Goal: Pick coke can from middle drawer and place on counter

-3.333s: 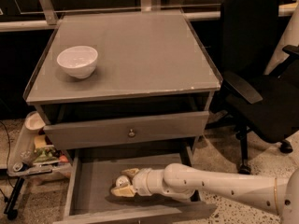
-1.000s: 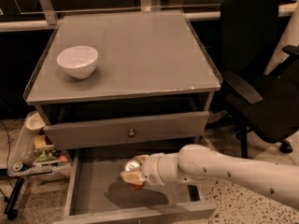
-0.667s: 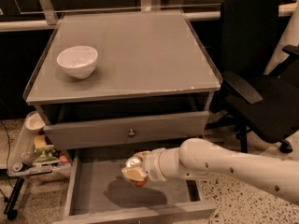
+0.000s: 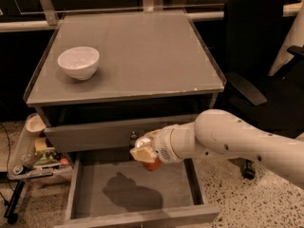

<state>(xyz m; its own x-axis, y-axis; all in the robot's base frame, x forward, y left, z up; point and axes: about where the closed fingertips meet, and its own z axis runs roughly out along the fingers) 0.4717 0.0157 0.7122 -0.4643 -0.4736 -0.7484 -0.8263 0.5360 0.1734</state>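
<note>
Hand (image 4: pixel 142 152) grips coke can (image 4: pixel 151 165) above drawer (image 4: pixel 161 191).

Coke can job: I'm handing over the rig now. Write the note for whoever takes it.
The gripper has its jaws shut on the coke can, held above the open middle drawer, level with the closed drawer front.
The counter has a white bowl on its left side.
Done: can grasped and clear of the drawer floor.
Left: raise it, set it on the counter clear of the bowl, release.

White bowl (image 4: pixel 78 61) upper left, black office chair (image 4: pixel 251 42) right, cluttered cart (image 4: pixel 33 156) lower left
</note>
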